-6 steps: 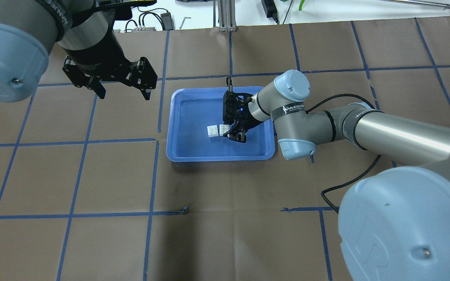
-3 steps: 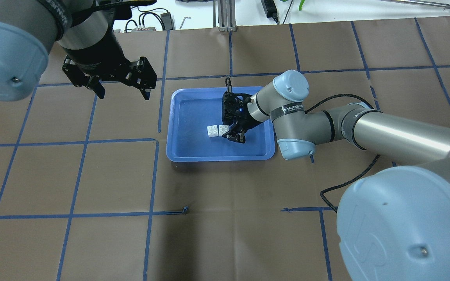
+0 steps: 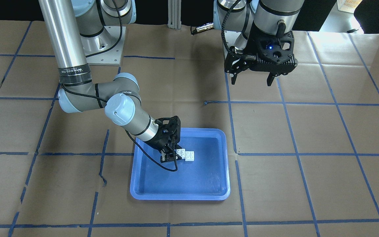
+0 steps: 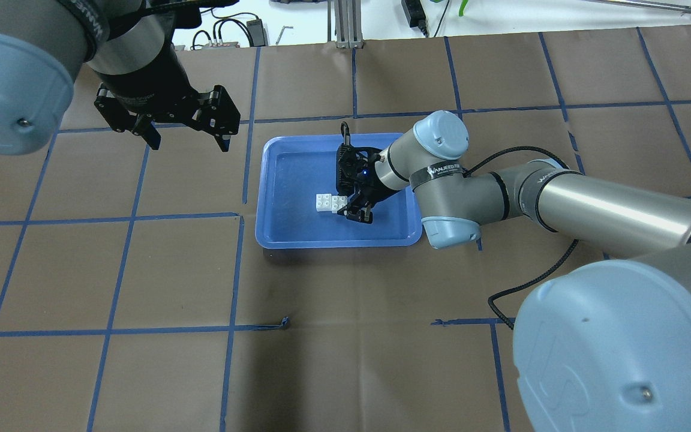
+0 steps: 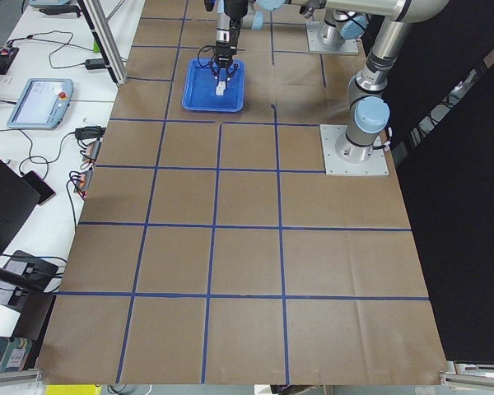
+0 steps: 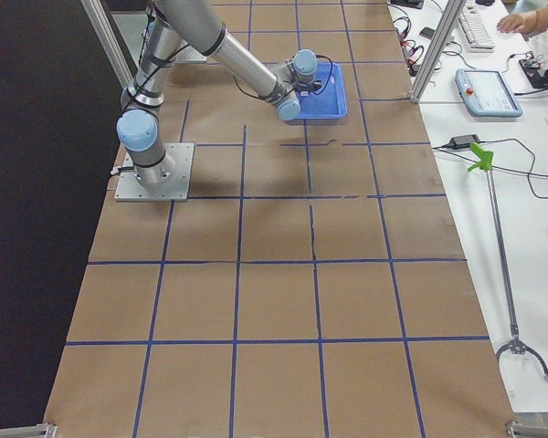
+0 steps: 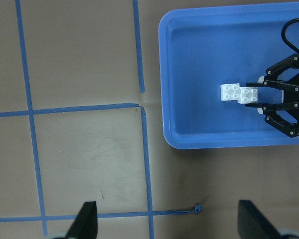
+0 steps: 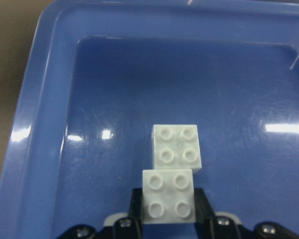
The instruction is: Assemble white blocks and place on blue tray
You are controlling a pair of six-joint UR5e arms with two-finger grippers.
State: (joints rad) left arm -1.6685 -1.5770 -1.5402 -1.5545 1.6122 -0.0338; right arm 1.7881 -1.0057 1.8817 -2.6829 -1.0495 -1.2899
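Inside blue tray (image 4: 291, 174), we log touching white blocks (image 4: 329, 203); right gripper (image 4: 346, 205) jaws pinch the three-o'clock block. Left gripper (image 4: 189, 144), ten o'clock above tabletop (image 4: 171, 276), jaws spread.

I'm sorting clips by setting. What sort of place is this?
Probably a robotics lab bench: a left arm and right arm mounted on a table covered in brown paper with a blue tape grid, and a teach pendant lying alongside.
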